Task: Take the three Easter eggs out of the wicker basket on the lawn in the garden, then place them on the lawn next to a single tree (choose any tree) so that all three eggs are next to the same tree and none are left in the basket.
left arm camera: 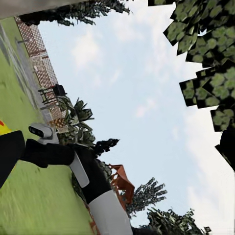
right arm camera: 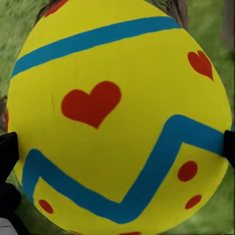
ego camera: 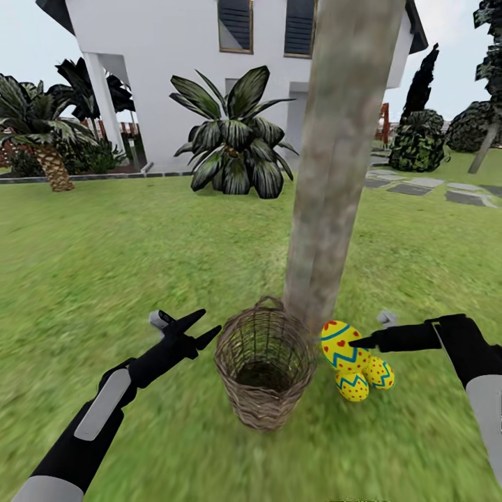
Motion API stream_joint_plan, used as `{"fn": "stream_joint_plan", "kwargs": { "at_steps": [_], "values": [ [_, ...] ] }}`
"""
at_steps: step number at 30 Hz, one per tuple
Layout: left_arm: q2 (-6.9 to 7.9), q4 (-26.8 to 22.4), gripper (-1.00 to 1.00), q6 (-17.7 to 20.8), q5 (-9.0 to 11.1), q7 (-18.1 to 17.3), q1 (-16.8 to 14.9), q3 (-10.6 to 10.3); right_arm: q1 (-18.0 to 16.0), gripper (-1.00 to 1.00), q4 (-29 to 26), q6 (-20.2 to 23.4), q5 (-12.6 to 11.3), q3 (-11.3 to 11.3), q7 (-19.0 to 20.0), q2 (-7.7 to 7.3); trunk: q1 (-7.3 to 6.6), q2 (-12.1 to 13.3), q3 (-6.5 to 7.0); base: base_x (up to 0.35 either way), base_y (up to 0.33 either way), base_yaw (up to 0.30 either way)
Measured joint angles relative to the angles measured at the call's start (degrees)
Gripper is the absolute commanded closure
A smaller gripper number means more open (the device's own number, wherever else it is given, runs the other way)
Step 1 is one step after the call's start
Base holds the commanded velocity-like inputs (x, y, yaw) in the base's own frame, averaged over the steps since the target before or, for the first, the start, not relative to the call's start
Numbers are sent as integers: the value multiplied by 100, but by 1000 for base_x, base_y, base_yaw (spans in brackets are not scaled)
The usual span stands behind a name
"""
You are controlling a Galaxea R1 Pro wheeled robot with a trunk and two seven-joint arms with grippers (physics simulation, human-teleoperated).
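Observation:
The wicker basket (ego camera: 265,369) stands on the lawn (ego camera: 139,265) against the foot of the thick grey-brown tree (ego camera: 338,160). No egg shows inside it. Three Easter eggs are clustered right of the basket by the trunk. Two of them (ego camera: 353,386) (ego camera: 381,373) rest on the grass. The third, top egg (ego camera: 340,343) (right arm camera: 122,112) sits between the fingers (right arm camera: 7,152) of my right gripper (ego camera: 354,342), which is shut on it. My left gripper (ego camera: 199,328) hangs open and empty just left of the basket's rim.
A white house (ego camera: 174,63) and a broad-leaved dark plant (ego camera: 237,150) lie behind the tree. A short palm (ego camera: 49,160) stands far left, with dark bushes (ego camera: 418,143) and stepping stones (ego camera: 418,187) far right. Open grass surrounds the basket.

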Motion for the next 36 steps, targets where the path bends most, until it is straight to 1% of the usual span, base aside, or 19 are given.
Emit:
{"fn": "stream_joint_plan", "kwargs": {
  "at_steps": [2, 3, 4, 5, 8, 10, 11, 12, 13, 14, 15, 17, 18, 26, 29, 36],
  "values": [
    [-38, 2, -100, -17, -4, 0, 0, -7, 0, 100, 0, 2, 2, -4, -177, 9, 0, 0, 14, 22, 0, -168],
    [-97, 6, -100, -20, -15, 0, 4, -8, 0, 100, 1, -4, 6, -5, -376, 14, 0, 0, 18, 49, 0, -49],
    [-117, 8, -100, -21, -18, 0, 7, -8, 0, 100, 4, -16, 4, -5, -563, 16, 0, 0, 19, 10, 0, -10],
    [-128, 8, -100, -23, -17, -5, 9, -8, 6, 100, 67, -93, 4, -5, -831, 29, 0, 0, 19, 5, 0, -5],
    [-157, 3, -100, -29, -19, 18, 9, -16, 8, 100, 209, -232, 16, -4, -1118, 28, 0, 0, 20, 1, -5, -1],
    [-195, 8, -100, -44, -20, 30, 10, -17, 7, 100, 225, -256, 25, -5, -1496, 21, 0, 0, 20, 3, -153, 0],
    [-203, 9, -100, -99, -20, 31, 10, -17, 7, 100, 225, -255, 25, -5, -1637, 24, 0, 0, 20, 89, -259, -19],
    [-208, 9, -100, -252, -21, 31, 10, -16, 6, 100, 228, -253, 24, -5, -1798, 31, -1, 0, 20, 125, -275, -101],
    [-209, 11, -100, -313, -21, 30, 10, -18, 6, 100, 227, -251, 23, -5, -1886, 31, -1, 0, 20, 150, -284, -200],
    [-210, 15, -100, -350, -22, 30, 10, -42, 6, 100, 225, -250, 19, -8, -1991, 29, -2, 0, 21, 168, -288, -246],
    [-210, 14, -100, -366, -25, 30, 10, -109, 6, 100, 227, -253, 15, -11, -2065, 29, -2, 0, 23, 181, -289, -261],
    [-208, 12, -100, -381, -25, 30, 10, -199, 6, 100, 229, -262, 13, -13, -2109, 28, -2, 0, 31, 195, -288, -272],
    [-209, 13, -100, -383, -24, 30, 10, -213, 6, 100, 229, -263, 12, -13, -2115, 28, -2, 0, 35, 202, -285, -275],
    [-210, 10, -100, -385, -25, 37, 10, -242, 6, 100, 230, -264, 12, -14, -2120, 28, -1, 0, 70, 163, -295, -257],
    [-210, 10, -100, -386, -28, 107, 11, -253, 5, 100, 230, -299, 14, -14, -2128, 29, 0, 0, 73, 6, -334, 103],
    [-210, 11, -100, -386, -27, 151, 11, -253, 5, 100, 230, -325, 14, -14, -2129, 33, 0, 0, 74, 0, -336, 283]
  ]
}}
